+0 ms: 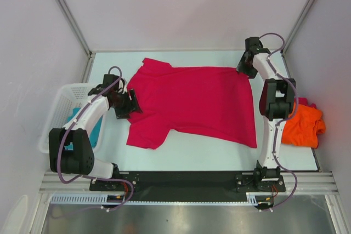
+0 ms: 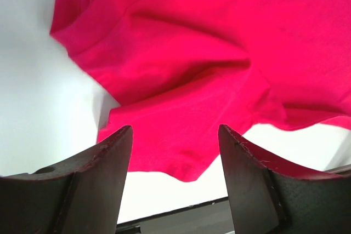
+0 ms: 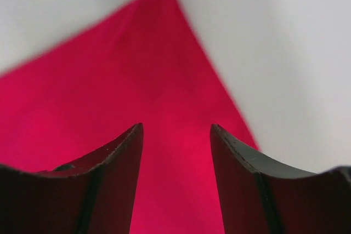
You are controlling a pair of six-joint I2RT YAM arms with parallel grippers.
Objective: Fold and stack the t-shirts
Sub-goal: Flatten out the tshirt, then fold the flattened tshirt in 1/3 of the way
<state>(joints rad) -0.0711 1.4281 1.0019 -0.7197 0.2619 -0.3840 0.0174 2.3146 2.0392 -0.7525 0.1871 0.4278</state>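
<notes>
The crimson-pink t-shirt (image 1: 197,102) lies spread flat on the white table, collar to the left. My left gripper (image 1: 131,105) is open at the shirt's left edge, near the collar and near sleeve; in its wrist view the shirt (image 2: 219,53) lies beyond the open gripper (image 2: 175,135). My right gripper (image 1: 244,69) is open over the shirt's far right hem corner, which shows between the fingers in its wrist view (image 3: 164,97). The orange t-shirt (image 1: 304,124) is bunched at the table's right edge. The teal t-shirt (image 1: 74,116) lies in the basket.
A white mesh basket (image 1: 57,108) stands off the table's left edge, beside my left arm. White booth walls with metal posts close in the back and sides. The black mounting rail (image 1: 186,182) runs along the near edge.
</notes>
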